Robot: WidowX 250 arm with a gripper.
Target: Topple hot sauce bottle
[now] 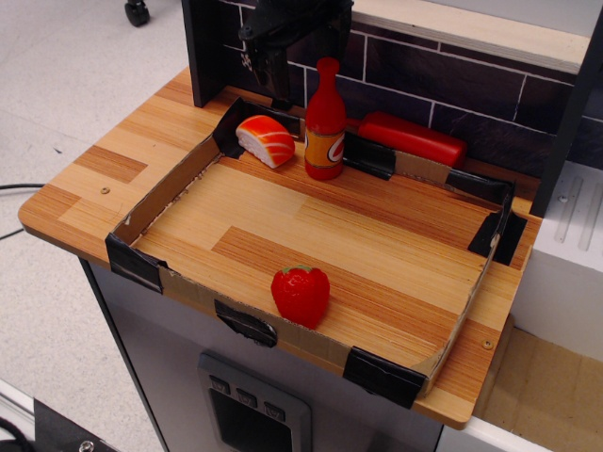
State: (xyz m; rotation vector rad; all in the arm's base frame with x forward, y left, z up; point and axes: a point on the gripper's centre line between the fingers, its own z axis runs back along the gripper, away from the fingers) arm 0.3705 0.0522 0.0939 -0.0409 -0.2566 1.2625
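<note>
The hot sauce bottle (pixel 325 122) is glossy red with a red cap and an orange-yellow label. It stands upright at the back of the cardboard-walled tray (pixel 160 193). My gripper (pixel 271 75) is a dark shape just left of the bottle's neck, behind the tray's back wall and apart from the bottle. Its fingers blend into the dark brick wall, so I cannot tell how the jaws stand. It holds nothing that I can see.
A salmon sushi piece (pixel 266 139) lies left of the bottle. A long red rounded block (pixel 412 137) lies behind the tray to the right. A red strawberry (pixel 301 295) sits by the front wall. A black post (pixel 203 47) stands at the back left.
</note>
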